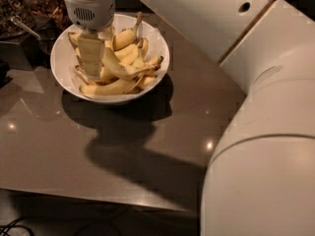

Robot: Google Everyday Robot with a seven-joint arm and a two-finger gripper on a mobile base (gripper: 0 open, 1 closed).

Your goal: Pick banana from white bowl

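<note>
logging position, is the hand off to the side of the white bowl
No, the hand hangs directly over the white bowl, low among its banana pile.

The bowl (158, 47) is smooth, glossy white, like glazed ceramic, and the bananas (115, 86) in it have matt yellow skin with brownish patches. The table (147, 151) is a smooth, polished grey-brown slab that throws back small points of light. The gripper (91, 72), down in the bowl's left half among the fruit, looks like pale matt plastic, as does the arm's (266, 176) smooth white shell.
</note>
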